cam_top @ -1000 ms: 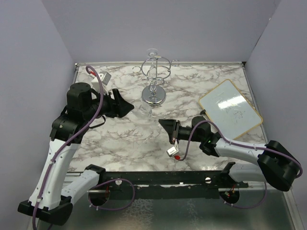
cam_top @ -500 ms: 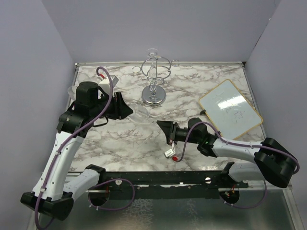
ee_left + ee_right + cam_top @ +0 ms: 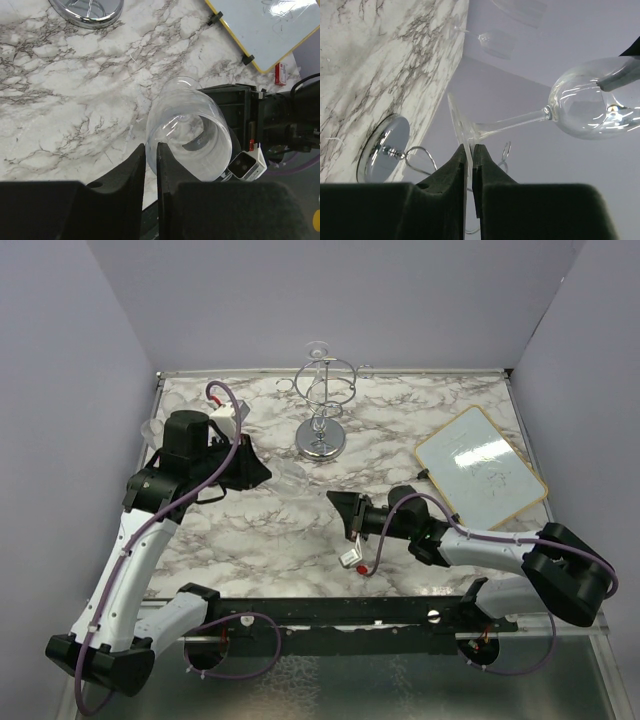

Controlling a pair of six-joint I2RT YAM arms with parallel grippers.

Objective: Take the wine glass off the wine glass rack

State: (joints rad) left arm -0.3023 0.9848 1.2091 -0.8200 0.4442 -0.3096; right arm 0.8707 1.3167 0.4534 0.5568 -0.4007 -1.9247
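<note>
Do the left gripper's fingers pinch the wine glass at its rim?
Yes, the left gripper closes on the wall of the wine glass at the open rim.

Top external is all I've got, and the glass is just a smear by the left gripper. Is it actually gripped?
Observer: Yes. Left wrist shows the left gripper shut on the wine glass, pinching its rim.
Operator: Right gripper doing anything?
Observer: Right wrist shows the right gripper closed on the edge of the foot, as far as I can tell.
Operator: Orientation?
Observer: On its side, off the wine glass rack, stem running between the two grippers.
</note>
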